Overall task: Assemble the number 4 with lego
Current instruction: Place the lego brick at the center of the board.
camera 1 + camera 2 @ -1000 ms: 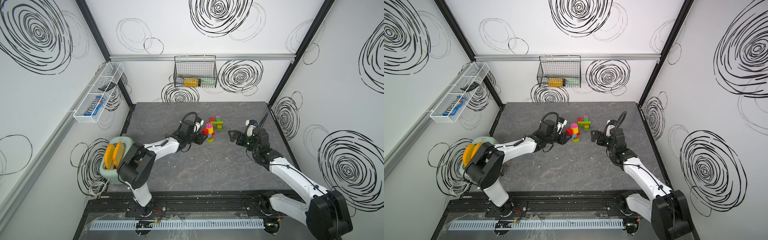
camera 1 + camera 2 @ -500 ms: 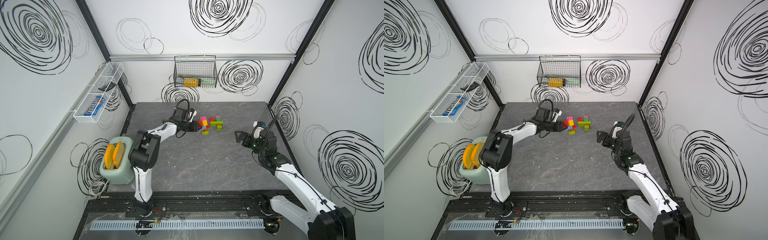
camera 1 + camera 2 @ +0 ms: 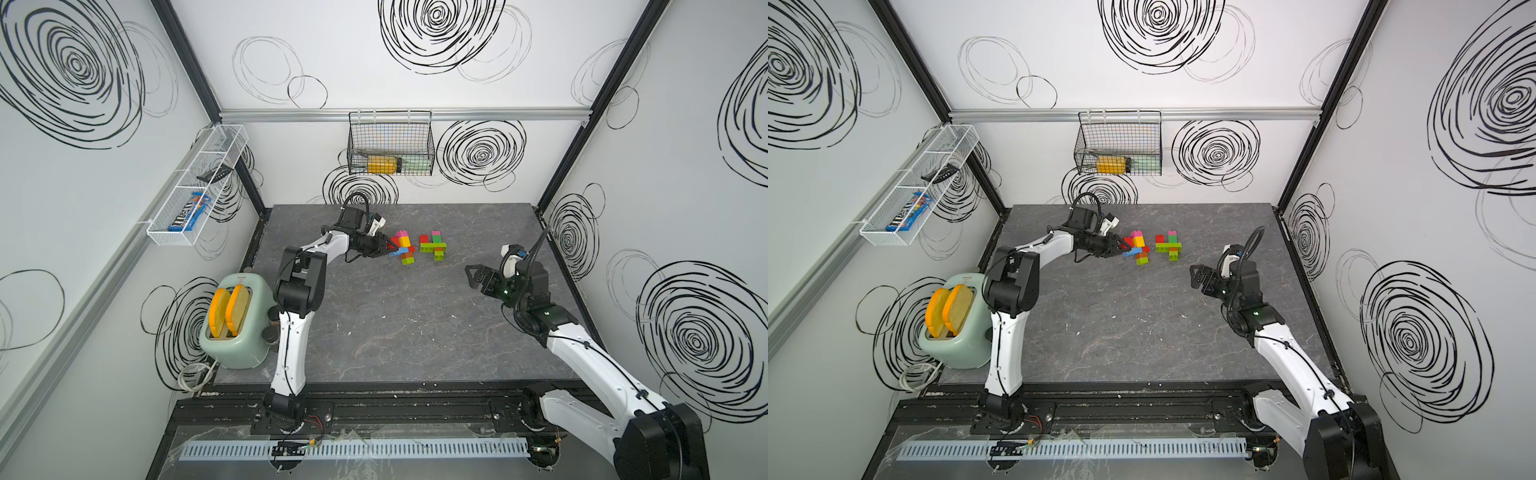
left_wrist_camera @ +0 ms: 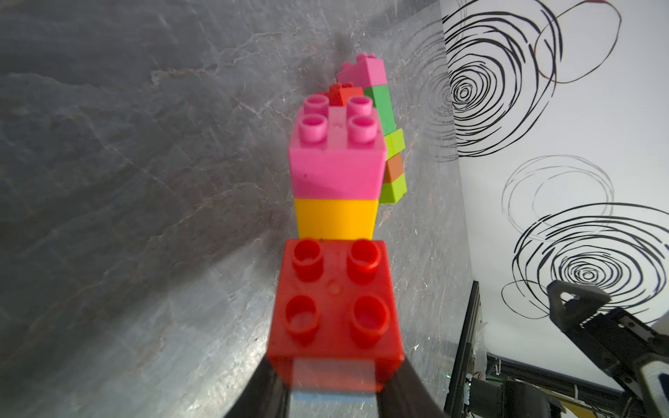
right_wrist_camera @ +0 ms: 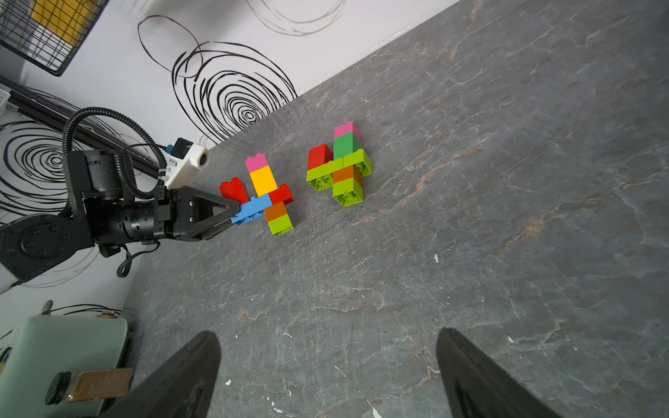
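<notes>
While left tool (image 3: 392, 248) grips it, lego (image 3: 404, 242) runs front-to-back.

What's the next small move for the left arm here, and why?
Probably open the left gripper and back straight out. It is shut on the red-and-blue end of the multicoloured 4, which looks complete and seems to lie flat on the table beside the green 4.

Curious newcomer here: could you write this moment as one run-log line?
left end effector: shut on blue-armed lego four | right end effector: open, empty, apart | green-armed lego four: on table
</notes>
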You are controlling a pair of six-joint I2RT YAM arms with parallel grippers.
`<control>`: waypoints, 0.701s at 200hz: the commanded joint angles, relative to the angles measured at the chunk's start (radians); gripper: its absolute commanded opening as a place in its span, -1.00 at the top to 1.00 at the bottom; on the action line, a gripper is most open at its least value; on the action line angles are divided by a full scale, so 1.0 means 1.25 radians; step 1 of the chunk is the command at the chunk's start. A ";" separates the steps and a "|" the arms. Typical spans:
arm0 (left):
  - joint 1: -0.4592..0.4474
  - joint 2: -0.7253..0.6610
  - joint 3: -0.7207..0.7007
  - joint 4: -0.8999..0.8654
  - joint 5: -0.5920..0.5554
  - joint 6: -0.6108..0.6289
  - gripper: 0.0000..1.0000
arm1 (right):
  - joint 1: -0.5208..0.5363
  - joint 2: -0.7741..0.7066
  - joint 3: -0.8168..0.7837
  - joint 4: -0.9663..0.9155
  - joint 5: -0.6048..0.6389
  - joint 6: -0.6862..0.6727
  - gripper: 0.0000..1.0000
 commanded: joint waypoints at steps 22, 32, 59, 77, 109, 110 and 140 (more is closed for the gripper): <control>0.034 0.071 0.068 0.006 0.146 -0.041 0.78 | -0.004 0.007 0.008 0.014 -0.027 -0.007 -0.95; 0.040 0.085 0.074 0.013 0.163 -0.053 0.76 | -0.005 0.008 0.008 0.013 -0.024 -0.010 -0.95; 0.057 0.101 0.061 0.066 0.184 -0.112 0.64 | -0.005 0.011 0.005 0.017 -0.018 -0.012 -0.95; 0.070 0.101 0.039 0.121 0.196 -0.159 0.61 | -0.005 0.013 0.002 0.025 -0.017 -0.008 -0.95; 0.094 0.107 0.027 0.152 0.203 -0.200 0.45 | -0.005 0.023 -0.001 0.034 -0.016 -0.002 -0.95; 0.094 0.108 0.027 0.153 0.203 -0.201 0.44 | -0.005 0.023 -0.001 0.034 -0.016 -0.001 -0.95; 0.110 0.121 0.013 0.206 0.225 -0.250 0.30 | -0.005 0.025 -0.004 0.038 -0.005 0.009 -0.95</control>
